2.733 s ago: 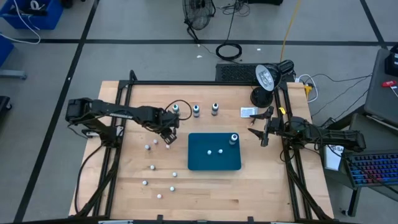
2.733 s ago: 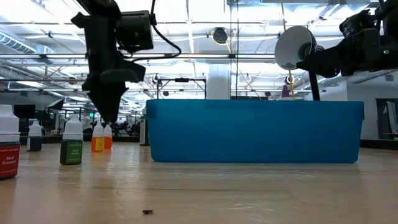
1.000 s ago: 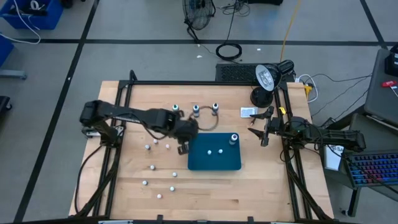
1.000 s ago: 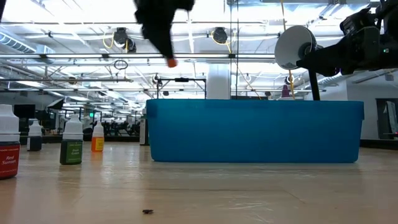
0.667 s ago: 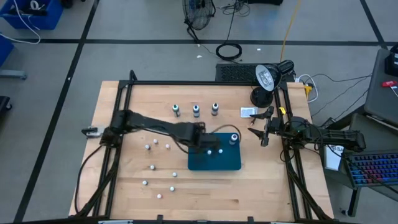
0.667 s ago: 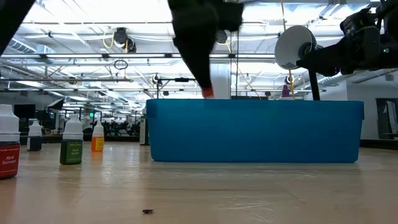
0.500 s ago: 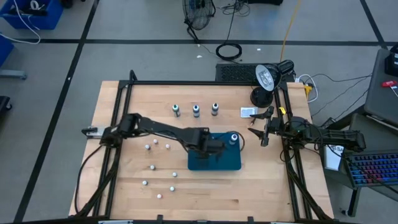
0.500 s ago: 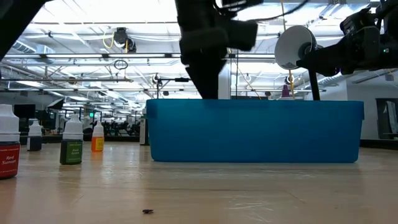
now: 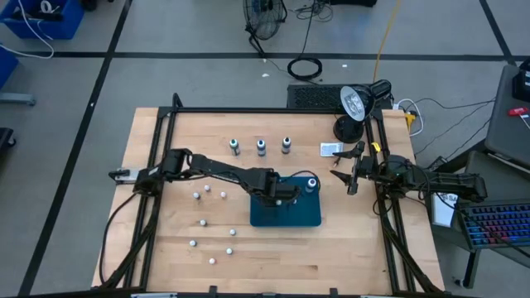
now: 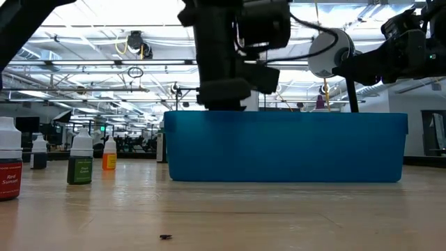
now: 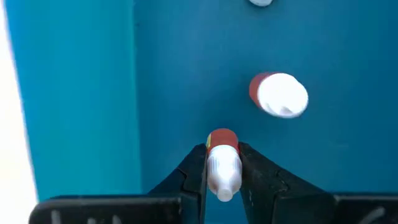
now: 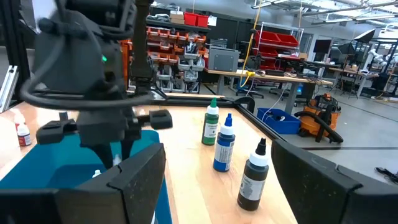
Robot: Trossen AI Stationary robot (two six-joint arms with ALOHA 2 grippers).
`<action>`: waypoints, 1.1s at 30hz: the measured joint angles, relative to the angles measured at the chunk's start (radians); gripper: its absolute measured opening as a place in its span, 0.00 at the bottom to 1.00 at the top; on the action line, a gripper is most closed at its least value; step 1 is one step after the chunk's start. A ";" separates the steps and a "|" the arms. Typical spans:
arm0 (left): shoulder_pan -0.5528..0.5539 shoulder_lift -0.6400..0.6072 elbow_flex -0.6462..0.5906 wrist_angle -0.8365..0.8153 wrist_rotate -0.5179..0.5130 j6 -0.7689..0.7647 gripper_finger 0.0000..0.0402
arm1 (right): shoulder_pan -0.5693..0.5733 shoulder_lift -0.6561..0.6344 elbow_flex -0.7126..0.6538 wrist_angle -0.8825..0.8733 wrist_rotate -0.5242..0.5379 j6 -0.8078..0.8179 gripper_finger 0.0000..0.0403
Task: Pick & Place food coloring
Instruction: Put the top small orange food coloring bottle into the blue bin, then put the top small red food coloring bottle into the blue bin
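My left claw (image 11: 222, 149) is clamped narrow on one small red bottle (image 11: 222, 169) of food coloring, pale tip toward the wrist. It hangs inside the blue tray (image 9: 258, 218), its red base down toward the tray's floor; whether it touches the floor I cannot tell. In the low view the tray's front wall hides my fingertips and the bottle.

On the tray floor just beyond the held bottle stands one red bottle with a white cap (image 11: 280, 94), apart from it. A second white cap (image 11: 260, 2) shows farther in, cut by the edge of the view — two others in the tray that I can count from here.

On the wood to the left of the tray lie eight small pale-capped bottles (image 9: 204, 222), scattered and well apart from my arm. From table height four of these stand upright in a loose row: red (image 10: 7, 162), green (image 10: 81, 163), orange (image 10: 109, 155) and a dark one (image 10: 40, 153).

Behind the tray stand three taller bottles in a line — green (image 12: 211, 127), blue (image 12: 224, 144) and black (image 12: 254, 177).

Right of the tray my right claw (image 9: 351, 175) waits with its fingers wide, gripping nothing. Past it, at the table's far right corner, stands one lamp (image 9: 354, 103).
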 joint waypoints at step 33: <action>-0.029 -0.300 -0.033 -0.213 -0.191 -0.135 0.61 | 0.000 0.004 0.000 0.007 0.000 0.000 0.69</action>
